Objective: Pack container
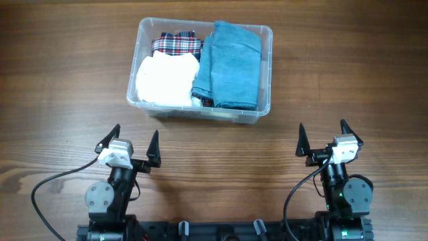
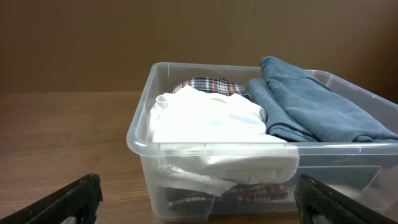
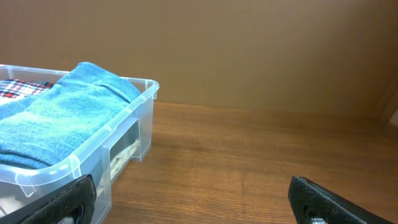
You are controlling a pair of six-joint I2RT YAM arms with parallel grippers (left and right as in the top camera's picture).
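The clear plastic container (image 1: 266,32) sits at the table's far centre. Inside lie a folded white cloth (image 1: 164,80), a red plaid cloth (image 1: 176,44) behind it, and a folded blue towel (image 1: 231,63) on the right. My left gripper (image 1: 132,145) stands open near the front edge, left of centre, empty. My right gripper (image 1: 326,139) stands open at the front right, empty. The left wrist view faces the container (image 2: 140,140) with the white cloth (image 2: 208,118) and blue towel (image 2: 314,106) heaped above its rim. The right wrist view catches the container's corner (image 3: 147,93) and the towel (image 3: 59,109).
Brown wooden table (image 1: 60,100) all round the container. Black cables (image 1: 50,184) trail from both arm bases at the front edge. A plain brown wall (image 3: 249,50) stands behind the table.
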